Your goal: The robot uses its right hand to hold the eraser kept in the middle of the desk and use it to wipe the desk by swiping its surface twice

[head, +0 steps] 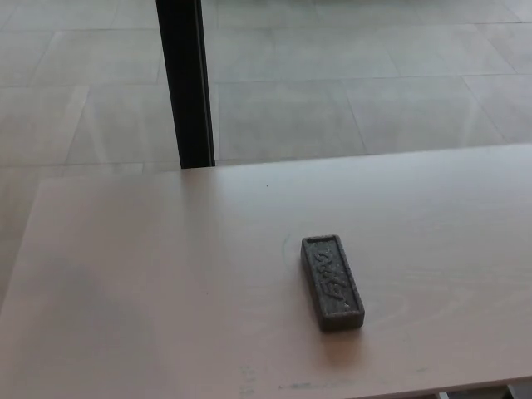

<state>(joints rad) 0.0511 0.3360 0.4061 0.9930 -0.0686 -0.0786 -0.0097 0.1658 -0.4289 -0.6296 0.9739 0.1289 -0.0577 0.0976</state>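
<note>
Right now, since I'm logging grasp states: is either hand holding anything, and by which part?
Nothing is held. The eraser lies flat on the desk, untouched, and neither robot hand shows in the head view.

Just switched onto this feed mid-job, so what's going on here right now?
Nothing is being handled at the moment. The dark grey eraser lies flat on the pale wooden desk, roughly mid-desk, lengthwise away from the camera. Neither robot hand is in view, so it has not been picked up. Behind the desk are a tiled floor and a black post.

obstacle: we see only the eraser [332, 281] lying mid-table | free: bare table [150, 274] on every side | beyond far edge: black post [186, 83]
</note>
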